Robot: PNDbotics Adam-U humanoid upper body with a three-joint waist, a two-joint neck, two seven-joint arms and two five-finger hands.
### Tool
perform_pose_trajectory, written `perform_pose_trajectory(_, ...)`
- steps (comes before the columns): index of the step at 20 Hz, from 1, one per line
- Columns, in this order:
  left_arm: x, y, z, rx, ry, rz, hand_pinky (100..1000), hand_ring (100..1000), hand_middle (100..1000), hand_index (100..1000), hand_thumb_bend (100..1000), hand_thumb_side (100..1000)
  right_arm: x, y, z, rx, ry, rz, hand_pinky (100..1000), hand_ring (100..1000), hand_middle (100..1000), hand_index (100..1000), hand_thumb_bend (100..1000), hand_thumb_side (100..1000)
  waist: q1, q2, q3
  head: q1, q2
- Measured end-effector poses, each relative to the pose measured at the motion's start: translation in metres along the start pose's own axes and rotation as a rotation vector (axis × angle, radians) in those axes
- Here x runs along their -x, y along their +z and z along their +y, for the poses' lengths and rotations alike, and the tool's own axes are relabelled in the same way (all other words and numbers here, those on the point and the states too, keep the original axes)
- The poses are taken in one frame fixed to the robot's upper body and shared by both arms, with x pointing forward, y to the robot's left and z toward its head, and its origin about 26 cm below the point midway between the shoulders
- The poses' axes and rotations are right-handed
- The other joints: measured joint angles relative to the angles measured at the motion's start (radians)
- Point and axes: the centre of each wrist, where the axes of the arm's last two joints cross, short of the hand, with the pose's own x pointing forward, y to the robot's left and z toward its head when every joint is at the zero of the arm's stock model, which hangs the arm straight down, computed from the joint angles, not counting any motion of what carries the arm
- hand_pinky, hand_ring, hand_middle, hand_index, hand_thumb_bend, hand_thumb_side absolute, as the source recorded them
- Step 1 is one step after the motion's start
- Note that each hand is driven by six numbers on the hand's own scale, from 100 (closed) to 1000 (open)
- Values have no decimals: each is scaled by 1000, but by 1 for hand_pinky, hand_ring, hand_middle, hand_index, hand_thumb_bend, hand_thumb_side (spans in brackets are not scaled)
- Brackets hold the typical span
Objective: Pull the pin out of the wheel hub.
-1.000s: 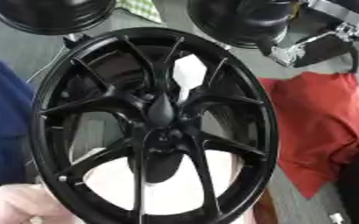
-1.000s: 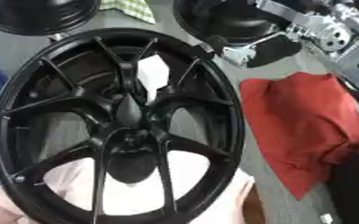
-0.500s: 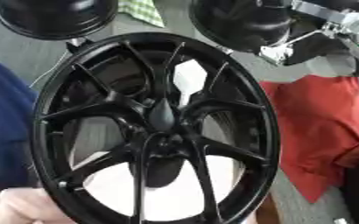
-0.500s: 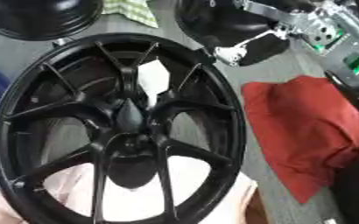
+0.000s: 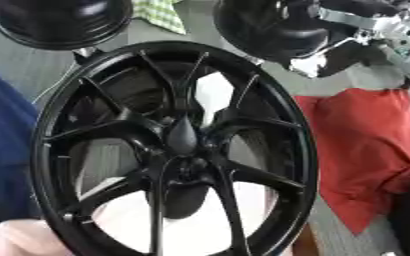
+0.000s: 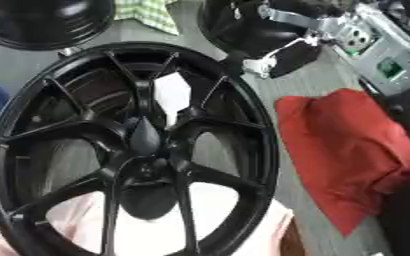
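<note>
A big black spoked wheel hub (image 5: 178, 150) stands tilted and fills most of both views. At its centre sits a dark tapered piece (image 5: 182, 136), which may be the pin; I cannot make it out further. My right arm, black with silver joints (image 6: 327, 25), comes in from the upper right. Its hand (image 6: 263, 64) hangs just off the hub's upper right rim, apart from the centre. My left hand shows in neither view.
Two other black round wheels lie behind, one at the upper left (image 5: 60, 20) and one at the top middle (image 5: 274, 27). A red cloth (image 5: 370, 145) lies to the right. Blue fabric (image 5: 3, 150) is at the left, something pale pink (image 6: 68, 220) under the hub.
The whole picture has shifted a little, so the camera moved. The right arm stays near the hub's upper right rim; the hub itself looks unmoved.
</note>
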Motion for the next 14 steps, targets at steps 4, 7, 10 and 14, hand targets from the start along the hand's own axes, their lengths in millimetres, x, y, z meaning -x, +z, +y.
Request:
perform_pose_trajectory(4,2,1,-1,7,0,9,674,573,522,734,331,537,-10,-6,-5,-5,20,-47,820,844,783,861,266,485,4,0,-1,-6,0)
perform_pose_trajectory(7,2,1,-1,10,2,9,675,573,522,735,333,539,-20,-12,-8,0,34,-92,824,845,789,867,292,460,5,1,3,-12,0)
perform_pose_trajectory(10,3,2,-2,9,7,11,675,573,522,735,334,540,-29,-16,-11,1,50,-124,821,843,786,868,292,458,5,7,7,-15,3)
perform_pose_trajectory(14,3,2,-3,11,7,14,675,573,522,735,335,541,-34,-20,-9,-3,48,-143,817,840,783,866,286,469,5,16,12,-13,21)
